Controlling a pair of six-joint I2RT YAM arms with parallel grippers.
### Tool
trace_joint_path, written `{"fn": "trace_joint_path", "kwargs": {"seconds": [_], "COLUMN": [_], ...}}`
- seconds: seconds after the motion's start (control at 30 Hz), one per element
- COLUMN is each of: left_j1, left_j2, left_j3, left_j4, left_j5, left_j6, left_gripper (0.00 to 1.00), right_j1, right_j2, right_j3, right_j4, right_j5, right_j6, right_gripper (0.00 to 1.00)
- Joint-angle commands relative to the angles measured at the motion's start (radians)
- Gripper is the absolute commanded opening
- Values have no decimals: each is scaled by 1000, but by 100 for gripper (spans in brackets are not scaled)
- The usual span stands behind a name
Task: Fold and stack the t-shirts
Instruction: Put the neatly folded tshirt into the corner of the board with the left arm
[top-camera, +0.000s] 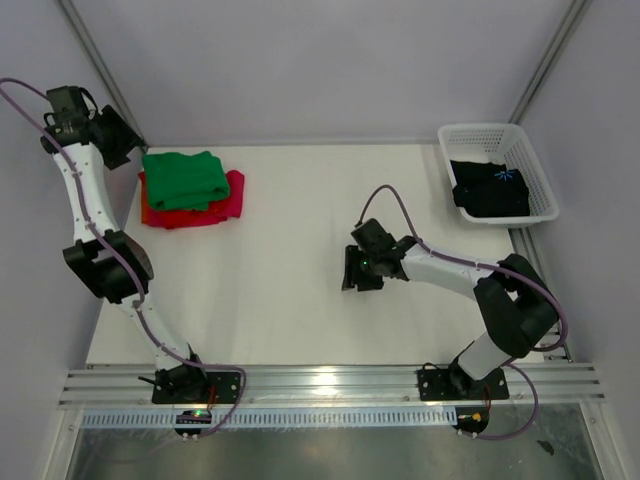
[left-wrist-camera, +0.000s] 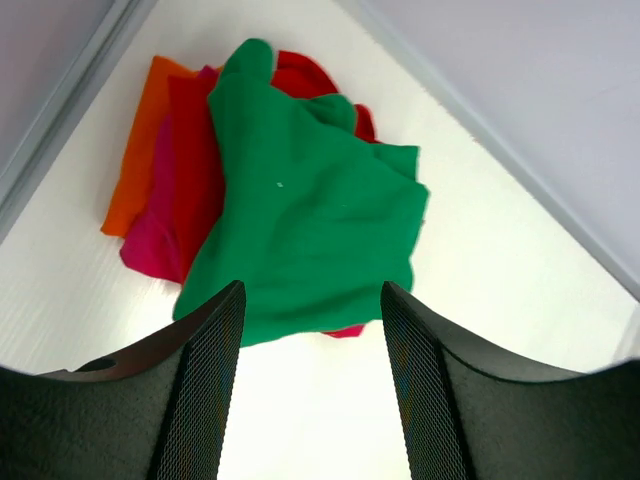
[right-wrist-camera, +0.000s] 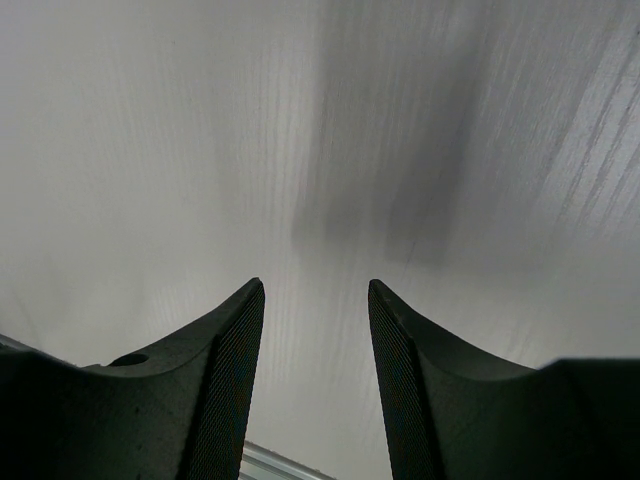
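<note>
Opening wide on the white table (top-camera: 300, 260), filling the middle of the overhead view. Swinging to the upper right: white basket (top-camera: 490, 129) parked in the corner, black shirt (top-camera: 488, 190) slumped inside with its blue print up, crumpled rather than folded, so probably the one job left. Across to the upper left: neat pile tucked near the back corner, likely to keep the middle free as folding space. Green shirt (top-camera: 185, 178) on top, folded roughly square; red shirt (top-camera: 232, 195) sticking out beneath at the right; pink shirt (left-wrist-camera: 150, 245) and an orange edge (left-wrist-camera: 140, 150) showing at the left of the left wrist view. Above that pile, at the far upper left, the left gripper (left-wrist-camera: 312, 300), jaws part open, gripping nothing, held off the cloth, presumably so as not to disturb the fold. Lower right of centre, the right gripper (right-wrist-camera: 315, 295), low over bare tabletop, jaws parted, nothing between them, well apart from the basket. Quite a reach to the black shirt from there, by this reckoning.
</note>
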Motion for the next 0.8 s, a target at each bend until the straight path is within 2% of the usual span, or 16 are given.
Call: {"fn": "trace_joint_path", "kwargs": {"seconds": [0.0, 0.37, 0.63, 0.77], "left_j1": [-4, -52, -81, -99], "left_j2": [7, 286, 237, 250], "left_j3": [16, 62, 97, 53], "left_j4": [7, 38, 110, 100], "left_j5": [86, 159, 189, 134], "left_j6": [9, -33, -87, -68], "left_gripper": [59, 57, 59, 58], "right_j1": [0, 0, 0, 0], "right_j2": [11, -44, -46, -34], "right_j3": [3, -11, -30, -16], "right_j4": [55, 30, 33, 36], "right_j5": [-26, 15, 11, 6], "right_j6": [20, 12, 38, 38], "right_gripper": [51, 50, 50, 50]}}
